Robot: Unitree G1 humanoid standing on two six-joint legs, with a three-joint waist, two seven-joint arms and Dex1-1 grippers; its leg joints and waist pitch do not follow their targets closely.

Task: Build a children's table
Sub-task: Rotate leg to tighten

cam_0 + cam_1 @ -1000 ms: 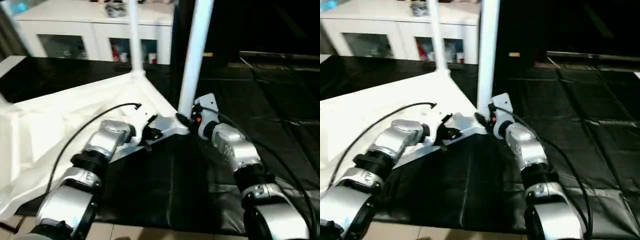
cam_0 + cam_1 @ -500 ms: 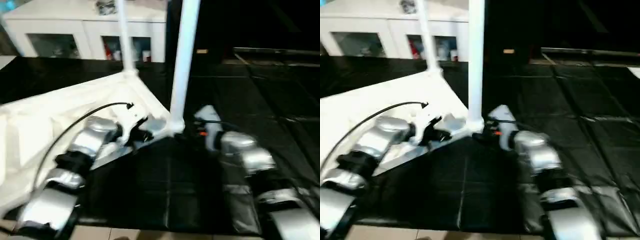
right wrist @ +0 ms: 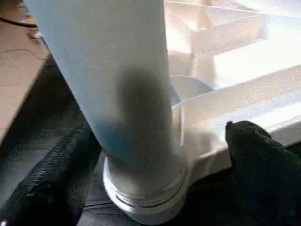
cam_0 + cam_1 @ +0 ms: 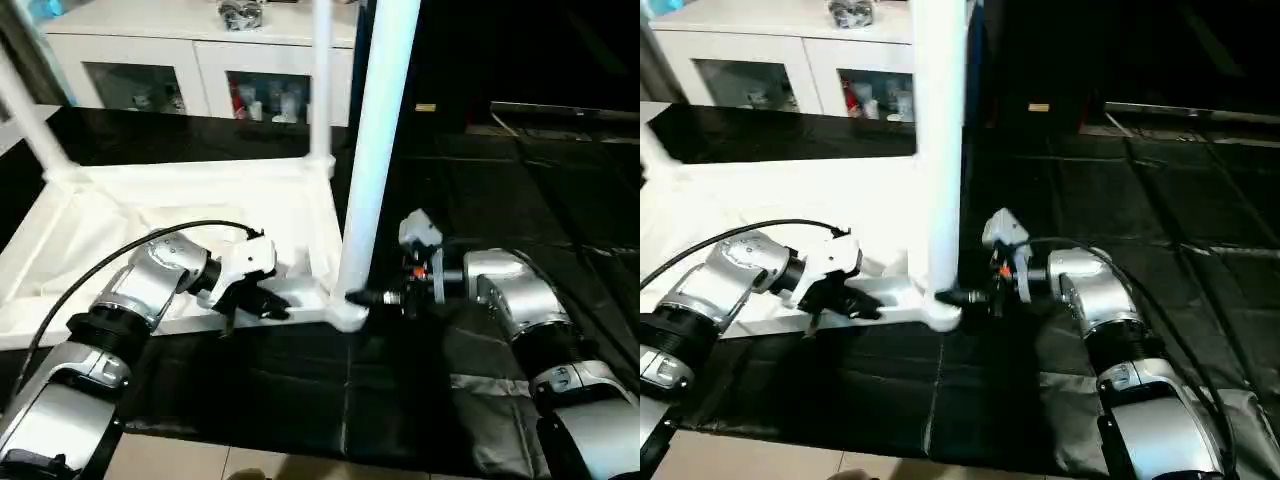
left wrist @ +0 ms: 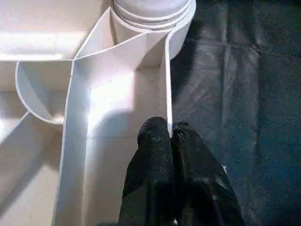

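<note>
Table rim [image 5: 166,94] | pinched in left claw [image 5: 170,141] | leg [image 3: 117,94] between right claw [image 3: 160,155] fingers

A black sheet covers the work table, and the upturned white table top [image 4: 150,215] lies on it.

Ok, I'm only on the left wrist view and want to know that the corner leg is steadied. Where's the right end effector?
Observer: The right end effector is at that leg's base, open, with one finger on either side.
Operator: Is the leg upright?
Observer: Yes, the near leg stands straight up from its corner socket.
Operator: Any other legs in?
Observer: Two more stand on the table top: a far leg and a left leg.
</note>
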